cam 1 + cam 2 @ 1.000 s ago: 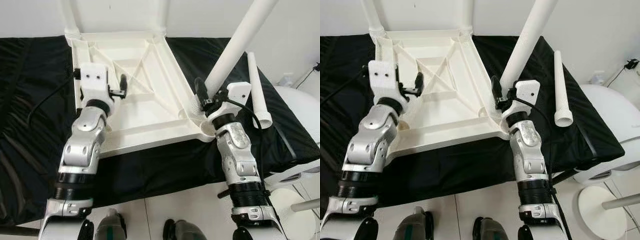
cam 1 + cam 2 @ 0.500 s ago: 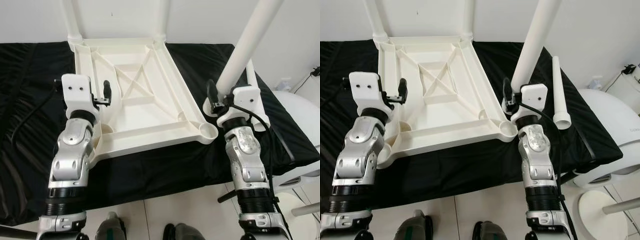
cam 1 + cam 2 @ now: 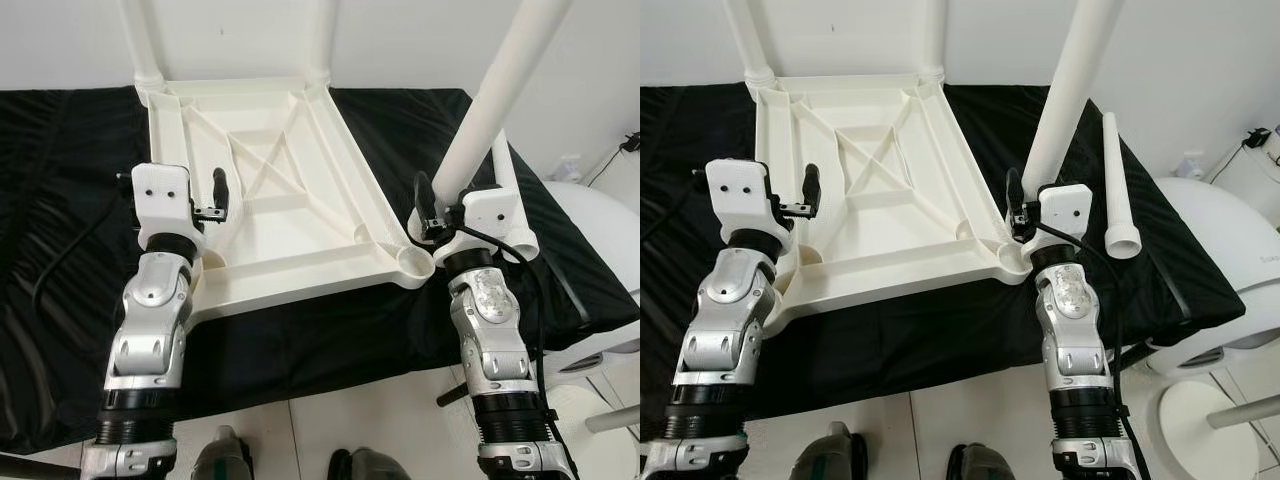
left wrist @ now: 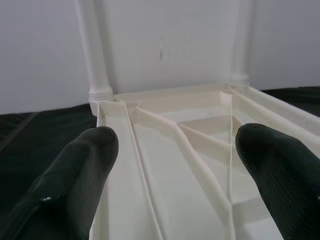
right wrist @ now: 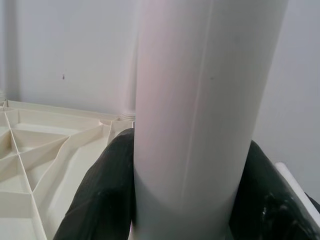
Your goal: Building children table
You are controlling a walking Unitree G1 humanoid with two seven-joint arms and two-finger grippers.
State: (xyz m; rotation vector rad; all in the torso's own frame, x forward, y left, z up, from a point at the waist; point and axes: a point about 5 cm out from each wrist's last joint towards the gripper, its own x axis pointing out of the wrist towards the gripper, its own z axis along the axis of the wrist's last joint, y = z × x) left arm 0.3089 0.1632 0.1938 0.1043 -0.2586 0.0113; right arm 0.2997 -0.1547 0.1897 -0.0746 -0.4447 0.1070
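A desk (image 3: 60, 330) draped in black cloth spans the scene, its near edge running in front of the robot and its far edge meeting a white wall. Bare black cloth lies open on the robot's left side and beyond the right corner.

The white tabletop (image 3: 270, 200) lies upside down in the middle of the desk, its ribbed underside facing up, its long axis running away from the robot. Two legs stand upright in the far corner sockets against the wall. The near right corner socket (image 3: 413, 259) is empty and sits close to the desk's near edge; the near left corner is hidden behind the left arm.

A loose white table leg (image 3: 495, 110) rises steeply up and away to the right, its lower end just beside the near right socket. The right gripper (image 3: 445, 212) is clamped around this leg near its lower end, one black finger on each side of it.

A second loose leg (image 3: 1118, 185) lies flat on the cloth to the right, pointing away from the robot, wide end nearest.

The left gripper (image 4: 175, 150) hovers over the tabletop's left rim, fingers (image 4: 82, 170) spread apart and holding nothing.
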